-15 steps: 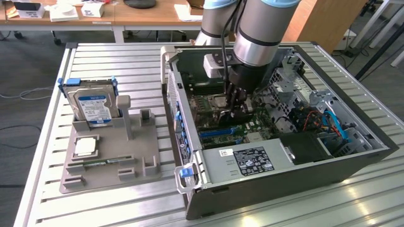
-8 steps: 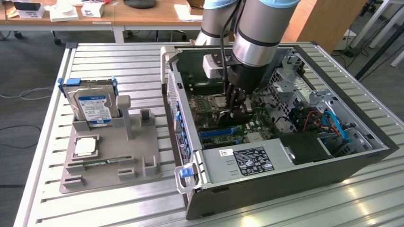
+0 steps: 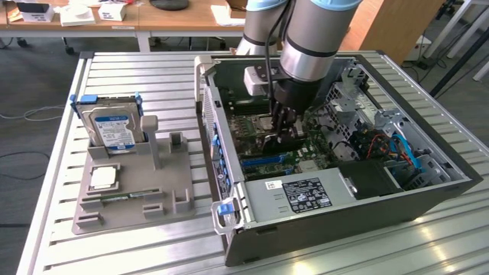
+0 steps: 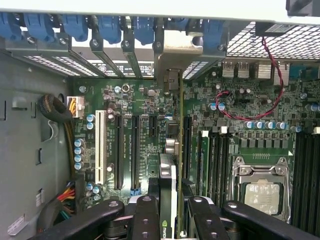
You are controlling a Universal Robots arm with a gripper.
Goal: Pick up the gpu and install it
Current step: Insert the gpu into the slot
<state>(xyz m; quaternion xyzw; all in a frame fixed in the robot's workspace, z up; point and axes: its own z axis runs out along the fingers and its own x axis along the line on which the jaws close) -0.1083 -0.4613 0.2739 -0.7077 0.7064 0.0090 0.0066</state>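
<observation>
My gripper [image 3: 281, 127] reaches down into the open computer case [image 3: 428, 197], over the motherboard. It is shut on the gpu [image 3: 280, 142], a thin dark card held on edge between the black fingers [image 4: 145, 217]. In the wrist view, the gpu [image 4: 168, 172] runs edge-on from my gripper [image 4: 171, 222] towards the case's rear wall. Its silvery-beige bracket [image 4: 175, 52] stands at the row of blue slot clips [image 4: 107, 25]. The card hovers over the black expansion slots [image 4: 134, 150] of the green motherboard [image 4: 235, 107]. Whether it touches a slot I cannot tell.
A grey fixture [image 3: 164, 192] on the slatted table holds an upright hard drive [image 3: 113, 127], a processor chip [image 3: 103, 177] and a green memory stick [image 3: 114, 197]. The power supply [image 3: 302, 195], drive cages [image 3: 382, 123] and a red wire [image 4: 262, 97] crowd the case. The processor socket [image 4: 262, 192] lies beside the card.
</observation>
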